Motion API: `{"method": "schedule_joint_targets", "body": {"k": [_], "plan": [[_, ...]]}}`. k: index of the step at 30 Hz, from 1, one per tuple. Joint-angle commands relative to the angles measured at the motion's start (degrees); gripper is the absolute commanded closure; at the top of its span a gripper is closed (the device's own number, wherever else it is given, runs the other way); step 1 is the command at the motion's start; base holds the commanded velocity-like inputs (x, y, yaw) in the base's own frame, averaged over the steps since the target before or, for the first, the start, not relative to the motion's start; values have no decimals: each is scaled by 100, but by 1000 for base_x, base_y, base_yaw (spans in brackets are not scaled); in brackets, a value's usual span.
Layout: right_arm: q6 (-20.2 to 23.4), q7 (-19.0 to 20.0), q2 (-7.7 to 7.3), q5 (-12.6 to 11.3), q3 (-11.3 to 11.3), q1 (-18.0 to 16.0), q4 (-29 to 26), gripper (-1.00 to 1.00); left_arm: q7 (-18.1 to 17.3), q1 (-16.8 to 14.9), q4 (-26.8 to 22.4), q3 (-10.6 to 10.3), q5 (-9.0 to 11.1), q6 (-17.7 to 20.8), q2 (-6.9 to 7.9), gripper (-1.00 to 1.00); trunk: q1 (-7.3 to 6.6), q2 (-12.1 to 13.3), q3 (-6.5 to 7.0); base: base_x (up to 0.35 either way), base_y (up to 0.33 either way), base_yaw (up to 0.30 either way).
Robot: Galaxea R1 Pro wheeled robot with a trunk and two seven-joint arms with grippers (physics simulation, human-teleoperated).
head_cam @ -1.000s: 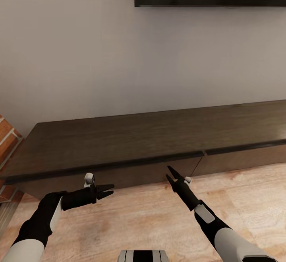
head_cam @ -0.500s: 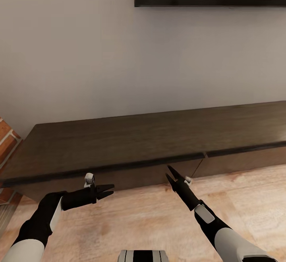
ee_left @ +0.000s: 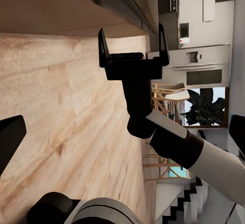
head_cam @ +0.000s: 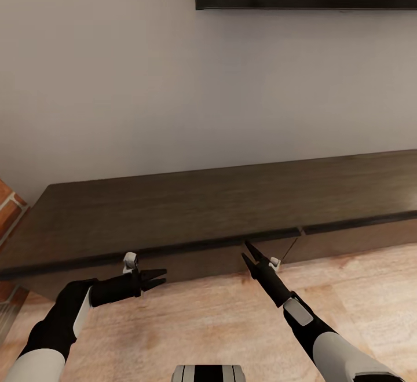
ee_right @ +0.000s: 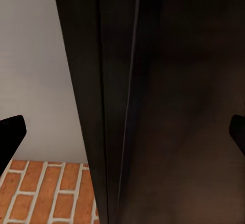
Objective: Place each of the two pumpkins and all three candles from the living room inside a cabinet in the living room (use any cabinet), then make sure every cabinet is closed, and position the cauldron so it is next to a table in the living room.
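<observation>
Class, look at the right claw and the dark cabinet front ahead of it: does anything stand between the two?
Nothing visible does. The right claw is open, its tips right at the top front edge of the cabinet, beside the seam between two front panels; bare wood floor lies below it.

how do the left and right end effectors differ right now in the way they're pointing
In the head view, the left end effector points sideways toward the robot's right, along the cabinet front; the right end effector points forward and up, its tips by the cabinet's top edge. Both are black, open and empty.
</observation>
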Motion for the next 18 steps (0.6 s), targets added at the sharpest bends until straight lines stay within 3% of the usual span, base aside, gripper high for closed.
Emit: {"method": "schedule_joint_targets", "body": {"k": [1,6,18], "plan": [[60,13,-2,-49,16,-3,3,-100,-15,-3,0,0,6,60,0,-100,0,-1,-4,93,0,0],[60,13,-2,-44,16,-3,3,-100,-15,-4,0,-1,-8,60,-7,-100,0,-1,-4,141,0,0],[60,13,-2,-43,25,-3,0,-100,-15,-1,0,0,-11,61,-8,-100,0,-1,-4,15,0,0]]}}
